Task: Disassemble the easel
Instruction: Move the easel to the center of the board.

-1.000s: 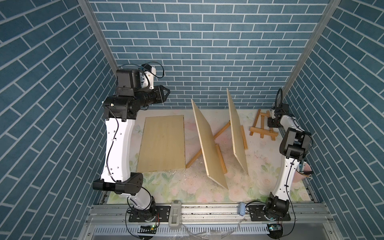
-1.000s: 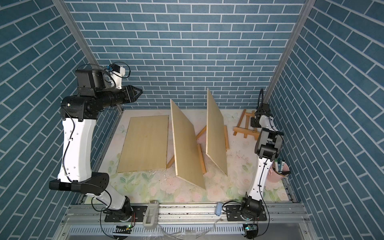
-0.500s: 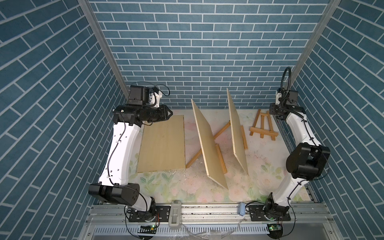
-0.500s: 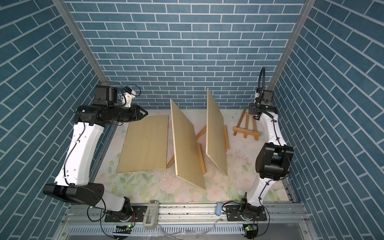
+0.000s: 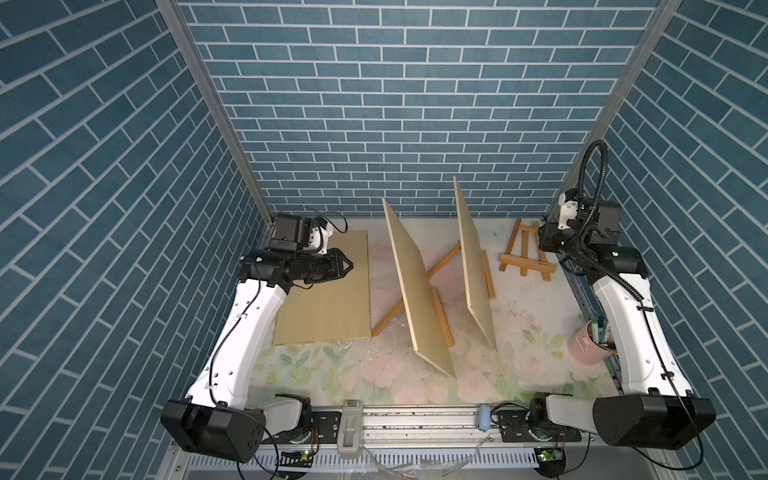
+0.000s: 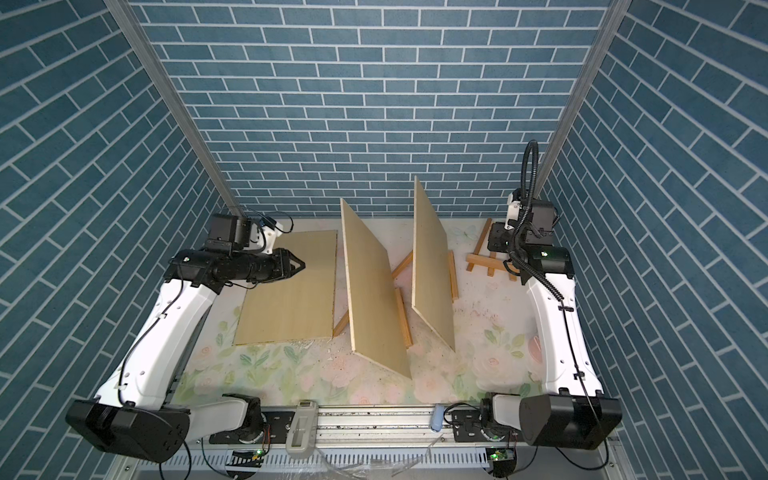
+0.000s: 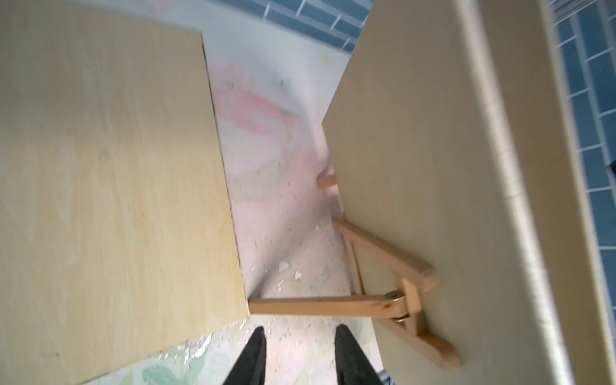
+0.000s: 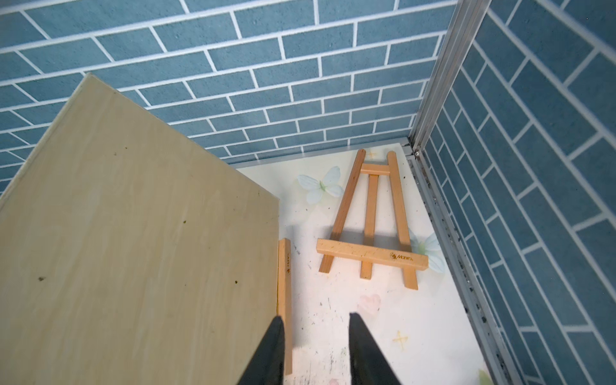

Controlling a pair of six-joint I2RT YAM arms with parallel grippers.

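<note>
Pink cup at the table's 4 o'clock holds pens or markers.
Small easel lies flat at 1 o'clock; left gripper and right gripper both stand slightly apart, empty.

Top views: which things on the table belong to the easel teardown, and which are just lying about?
Job: left propped board, right propped board, easel leg between them, folded easel, flat board.
Lying about: pink cup of pens, white crumbs.
</note>
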